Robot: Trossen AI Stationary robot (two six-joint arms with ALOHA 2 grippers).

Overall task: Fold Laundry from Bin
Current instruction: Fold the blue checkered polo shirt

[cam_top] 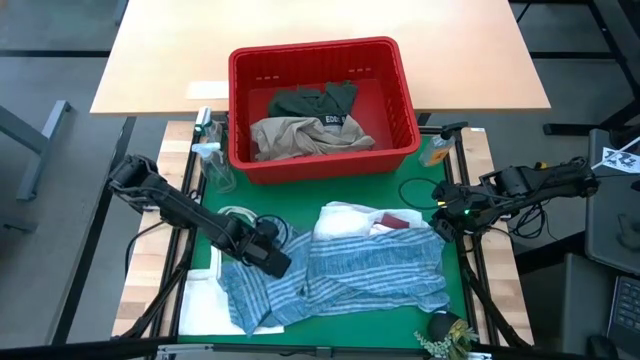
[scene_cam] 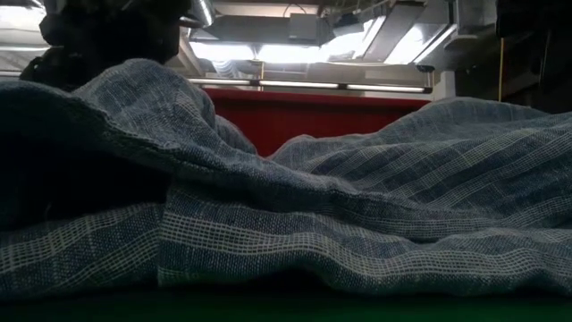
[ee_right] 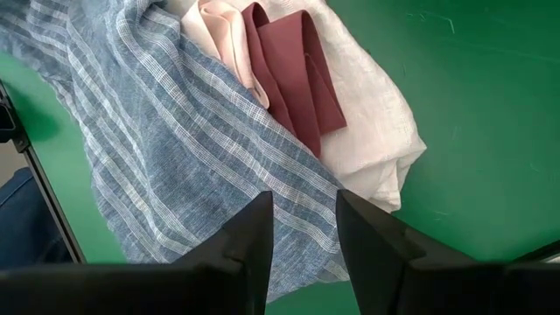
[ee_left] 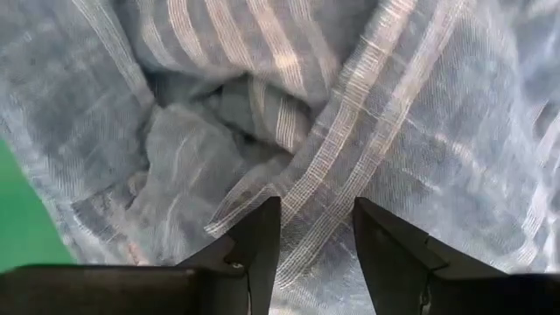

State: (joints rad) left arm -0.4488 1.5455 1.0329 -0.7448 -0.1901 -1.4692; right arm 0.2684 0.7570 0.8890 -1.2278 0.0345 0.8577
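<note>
From above, the blue-and-white striped cloth (cam_top: 350, 272) lies crumpled on the green mat (cam_top: 300, 215) of the table, with a white cloth (cam_top: 350, 218) and a maroon piece (cam_top: 400, 220) just behind it. The red bin (cam_top: 320, 105) sits farther back, holding a tan cloth (cam_top: 305, 138) and a dark green one (cam_top: 315, 100). The left tool (cam_top: 275, 255) rests at the striped cloth's left end; the right tool (cam_top: 440, 222) is at its right edge. From table height, striped cloth fills the view, with the bin's red wall (scene_cam: 322, 116) behind. The left wrist view shows the left tool's fingers (ee_left: 254, 249) a little apart, right over the stripes, gripping nothing. The right wrist view shows the right tool's fingers (ee_right: 249, 241) a little apart above the striped cloth's edge, empty.
</note>
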